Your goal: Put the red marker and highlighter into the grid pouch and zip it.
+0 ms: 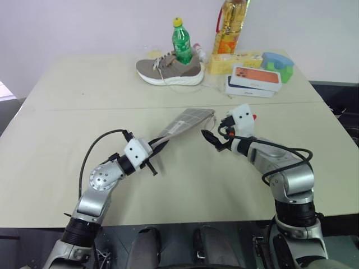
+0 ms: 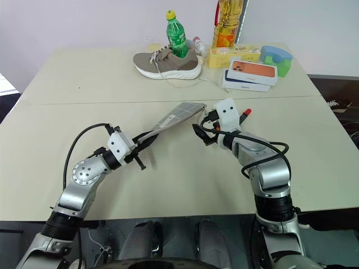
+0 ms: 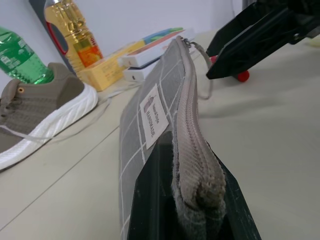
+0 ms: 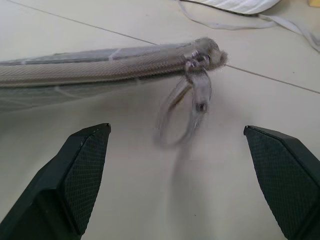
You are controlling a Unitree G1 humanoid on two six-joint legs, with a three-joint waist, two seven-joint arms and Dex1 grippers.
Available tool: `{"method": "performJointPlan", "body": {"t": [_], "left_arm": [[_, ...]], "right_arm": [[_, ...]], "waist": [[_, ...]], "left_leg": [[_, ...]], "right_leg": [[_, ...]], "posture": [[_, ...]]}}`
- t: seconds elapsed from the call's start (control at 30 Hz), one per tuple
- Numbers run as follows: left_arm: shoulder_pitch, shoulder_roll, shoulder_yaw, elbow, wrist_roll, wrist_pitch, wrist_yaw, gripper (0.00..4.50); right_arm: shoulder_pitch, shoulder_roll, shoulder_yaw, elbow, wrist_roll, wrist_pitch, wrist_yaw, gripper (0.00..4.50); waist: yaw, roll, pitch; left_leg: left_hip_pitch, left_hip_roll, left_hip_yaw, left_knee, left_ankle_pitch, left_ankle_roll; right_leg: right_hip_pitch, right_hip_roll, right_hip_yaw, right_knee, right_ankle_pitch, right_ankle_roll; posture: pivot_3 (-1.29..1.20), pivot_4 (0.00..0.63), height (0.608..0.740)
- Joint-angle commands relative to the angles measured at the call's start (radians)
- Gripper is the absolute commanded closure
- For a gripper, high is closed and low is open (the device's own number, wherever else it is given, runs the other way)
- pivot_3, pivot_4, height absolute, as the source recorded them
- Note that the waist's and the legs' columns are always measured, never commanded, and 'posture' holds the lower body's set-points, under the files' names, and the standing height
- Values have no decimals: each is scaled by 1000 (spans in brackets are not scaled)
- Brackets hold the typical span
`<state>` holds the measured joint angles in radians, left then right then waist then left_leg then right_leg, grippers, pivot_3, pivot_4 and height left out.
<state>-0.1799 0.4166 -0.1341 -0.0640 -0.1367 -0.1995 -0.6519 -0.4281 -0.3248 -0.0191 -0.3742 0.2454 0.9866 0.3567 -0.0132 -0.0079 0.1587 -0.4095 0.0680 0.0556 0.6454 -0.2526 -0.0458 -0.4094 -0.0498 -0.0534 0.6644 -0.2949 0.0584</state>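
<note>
Head views: cream desk (image 1: 56,140). The grid pouch (image 1: 185,121) is held up off the desk at a slant, its near end clamped in the left gripper (image 1: 159,142), its far end with the cord pull hanging free. The right gripper (image 1: 210,138) is just beside that far end, fingers spread wide, holding nothing. A red marker (image 2: 245,114) lies on the desk behind the right wrist, partly hidden. At the desk's back edge: a grey shoe (image 1: 169,69), a green bottle (image 1: 181,42) standing in it, an oil bottle (image 1: 230,27), a yellow box (image 1: 233,61) and stacked phone boxes (image 1: 253,80).

Left wrist view: both fingers (image 3: 150,200) closed on the pouch's zip edge; white label (image 3: 154,116) on its side; the zip runs shut along the length visible.

Right wrist view: fingers (image 4: 75,175) wide apart; the zip slider and clear cord pull (image 4: 192,107) hang between them, untouched. The highlighter cannot be made out in this view.
</note>
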Motion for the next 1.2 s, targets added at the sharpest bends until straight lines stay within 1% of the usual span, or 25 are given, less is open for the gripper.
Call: {"method": "performJointPlan", "body": {"t": [0.03, 0.1, 0.13, 0.2, 0.23, 0.4, 0.43, 0.53, 0.63, 0.87, 1.0, 1.1, 1.2], "left_arm": [[19, 19, 11, -64, -24, 0, -30, 4500], [29, 24, 17, -78, -33, 5, -38, 4500], [33, 27, 20, -83, -35, 6, -41, 4500], [39, 31, 24, -87, -36, 9, -47, 4500], [41, 32, 26, -88, -36, 9, -49, 4500], [44, 37, 29, -87, -30, 12, -45, 4500], [42, 37, 29, -86, -28, 12, -44, 4500], [33, 32, 24, -80, -20, 14, -37, 4500], [14, 22, 8, -63, 4, 12, -26, 4500], [-50, -36, -41, -9, 70, 4, 0, 4500], [-81, -62, -68, 23, 97, -14, -2, 4500], [-110, -84, -96, 53, 131, -31, 5, 4500], [-138, -114, -98, 83, 149, -31, 35, 4500]], "right_arm": [[-22, -5, -24, -33, -1, -20, -25, 64], [-27, -8, -28, -20, 1, -26, -30, 64], [-30, -11, -28, -14, -3, -35, -34, 300], [-32, -19, -22, -8, -7, -48, -33, 909], [-32, -23, -18, -6, -7, -52, -30, 1345], [-27, -23, -3, -21, 11, -61, -13, 4033], [-26, -27, 6, -27, 8, -59, -11, 4437], [-20, -75, 72, -51, -18, -62, 17, 4437], [-18, -147, 160, -69, -61, -76, 48, 4437], [-55, -249, 313, -136, -135, -106, 115, 4437], [-83, -257, 353, -177, -144, -83, 140, 4437], [-133, -252, 400, -218, -150, -58, 168, 4437], [-173, -225, 440, -257, -128, -26, 194, 4437]], "waist": [[-1, 0, 0], [0, 0, 0], [0, 0, 0], [0, 0, 1], [0, 0, 1], [-1, 0, 1], [0, 0, 1], [0, 0, 1], [0, 0, 1], [2, -2, 2], [1, -3, 3], [1, -3, 3], [2, -3, 3]], "left_leg": [[0, 0, 0, 0, 0, 0], [0, 0, 0, 0, 0, 0], [0, 0, 0, 0, 0, 0], [0, 0, 0, 0, 0, 0], [0, 0, 0, 0, 0, 0], [0, 0, 0, 0, 0, 0], [0, 0, 0, 0, 0, 0], [0, 0, 0, 0, 0, 0], [0, 0, -1, 0, 0, 0], [0, 0, 0, 0, 0, 0], [0, 0, -1, 0, 0, 0], [0, 0, -1, 0, 0, 0], [0, 0, -2, 1, 0, 0]], "right_leg": [[0, 0, 0, 0, 0, 0], [0, 0, 0, 0, 0, 0], [0, 0, 0, 0, 0, 0], [0, 0, 0, 0, 0, 0], [0, 0, 0, 0, 0, 0], [0, 0, 0, 0, 0, 0], [0, 0, 0, 0, 0, 0], [0, 0, 0, 0, 0, 0], [0, 0, 0, 0, 0, 0], [0, 0, 0, -1, 0, 0], [0, 0, 0, -1, 0, 0], [0, 1, 0, -1, 0, 0], [0, 1, 0, -1, 0, 0]], "posture": [[0, 150, 740], [0, 150, 740], [0, 150, 740], [0, 150, 740], [0, 150, 740], [0, 150, 740], [0, 150, 740], [0, 150, 740], [0, 150, 740], [0, 150, 740], [0, 150, 740], [0, 150, 740], [0, 150, 740]]}}
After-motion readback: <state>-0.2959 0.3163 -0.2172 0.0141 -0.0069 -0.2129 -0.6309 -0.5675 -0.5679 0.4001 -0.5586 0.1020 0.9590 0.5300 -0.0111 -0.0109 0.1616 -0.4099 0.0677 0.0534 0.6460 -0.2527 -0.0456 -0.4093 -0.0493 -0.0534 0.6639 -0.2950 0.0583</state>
